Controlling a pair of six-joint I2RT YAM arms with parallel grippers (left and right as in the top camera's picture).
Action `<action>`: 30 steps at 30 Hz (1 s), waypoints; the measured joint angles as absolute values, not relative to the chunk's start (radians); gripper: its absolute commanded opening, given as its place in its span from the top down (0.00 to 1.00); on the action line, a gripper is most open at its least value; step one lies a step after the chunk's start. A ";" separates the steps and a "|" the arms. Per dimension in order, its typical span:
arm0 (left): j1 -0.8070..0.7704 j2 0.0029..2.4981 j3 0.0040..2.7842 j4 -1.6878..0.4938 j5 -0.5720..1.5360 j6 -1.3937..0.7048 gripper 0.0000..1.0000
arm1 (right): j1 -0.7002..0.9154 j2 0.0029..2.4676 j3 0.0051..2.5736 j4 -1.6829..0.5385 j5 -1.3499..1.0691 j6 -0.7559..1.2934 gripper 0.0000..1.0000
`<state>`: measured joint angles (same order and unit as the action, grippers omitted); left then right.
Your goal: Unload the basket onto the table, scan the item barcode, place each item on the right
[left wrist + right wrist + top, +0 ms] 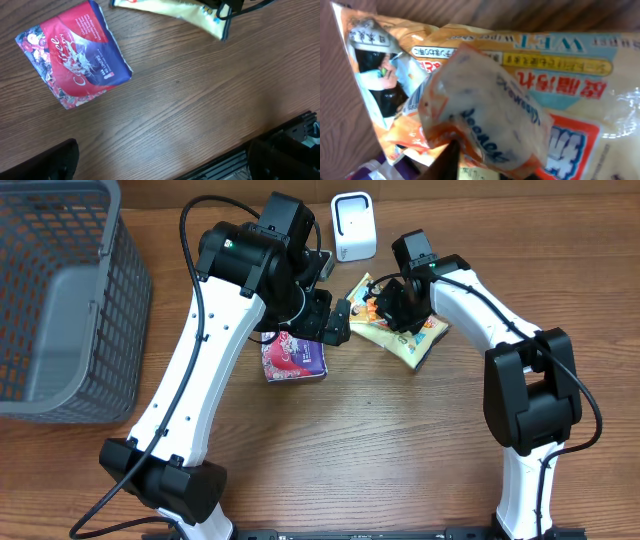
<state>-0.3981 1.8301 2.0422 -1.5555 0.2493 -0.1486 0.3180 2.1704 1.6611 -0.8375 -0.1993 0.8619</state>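
- The wet-wipes pack [420,343], yellow-orange with printed characters and "WET" on its face, lies on the tabletop [400,450] right of centre, just in front of the white scanner unit [353,225].
- My right end effector [396,308] is down on top of that pack. In the right wrist view the wrapper fills the frame, and a small Kleenex tissue packet sticks up at the dark fingers [447,162].
- I cannot tell from these views whether the right end effector has actually clamped that small packet or is only pressing against it.
- The pack's lower right corner sticks out from under the arm; its far corner points toward the scanner unit.
- Just left of the pack lies a red and purple packet [298,362], flat on the tabletop. The two packets are close together but apart.
- My left end effector [334,322] hangs above the packet's upper edge, released. In the left wrist view its fingers [47,162] sit at opposite bottom corners with bare wood and part of a black ribbed edge between them.
- From that camera the red packet [75,55] is at upper left and the edge of the wipes pack [170,9] runs along the top.
- A grey mesh basket [130,310] stands at the far left edge, well apart from everything else.
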 measured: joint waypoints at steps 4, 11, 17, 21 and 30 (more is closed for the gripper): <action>-0.398 1.830 2.042 -1.555 0.249 -0.149 0.01 | 0.302 2.170 1.662 -0.841 -0.191 0.820 0.96; -0.398 1.830 2.042 -1.555 0.249 -0.149 0.00 | 0.282 2.170 1.710 -0.912 -0.160 0.668 0.96; -0.398 1.830 2.042 -1.555 0.249 -0.149 0.00 | 0.281 2.171 1.829 -1.025 -0.251 0.417 0.96; -0.398 1.830 2.042 -1.555 0.249 -0.149 0.00 | 0.281 2.171 1.890 -1.069 -0.381 0.236 0.96; -0.398 1.830 2.042 -1.555 0.249 -0.149 0.00 | 0.233 2.171 1.896 -1.245 -0.580 -0.179 0.96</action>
<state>-0.3981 1.8301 2.0422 -1.5555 0.2493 -0.1490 0.2329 2.1708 1.8957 -1.2449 -0.5800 -0.1787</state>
